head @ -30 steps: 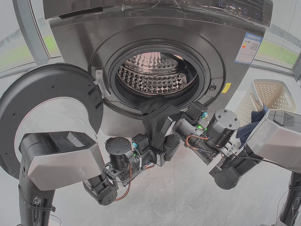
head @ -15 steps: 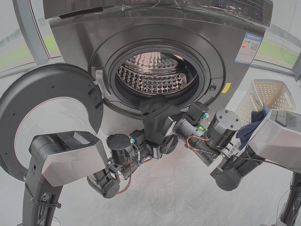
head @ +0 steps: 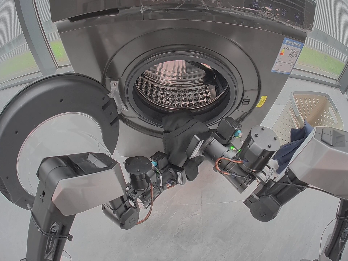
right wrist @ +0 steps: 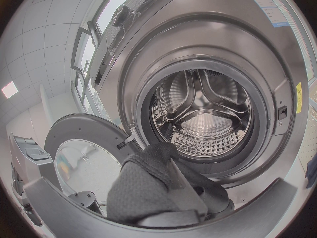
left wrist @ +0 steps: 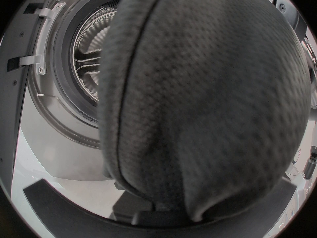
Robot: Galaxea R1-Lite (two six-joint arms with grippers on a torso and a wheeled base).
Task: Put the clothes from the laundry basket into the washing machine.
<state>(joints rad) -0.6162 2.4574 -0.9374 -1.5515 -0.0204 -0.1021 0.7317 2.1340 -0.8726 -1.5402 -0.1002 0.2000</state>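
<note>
Head: black garment [head: 174, 142] is draped over the right gripper [head: 183, 133] at the lower lip of the washing machine [head: 181, 37] opening. Its tail hangs to the left gripper [head: 186, 171] just below. The right is most likely clamped on it, but cloth covers the left, so I can't tell whether that one is clamped or open. A blue garment [head: 290, 145] sits in the laundry basket [head: 315, 109].
Left wrist: garment mesh close in front, opening behind.
Right wrist: garment bunched just short of the drum [right wrist: 204, 116].
Step looks like loading. Next: close the left gripper on it, then let go with the right.
</note>
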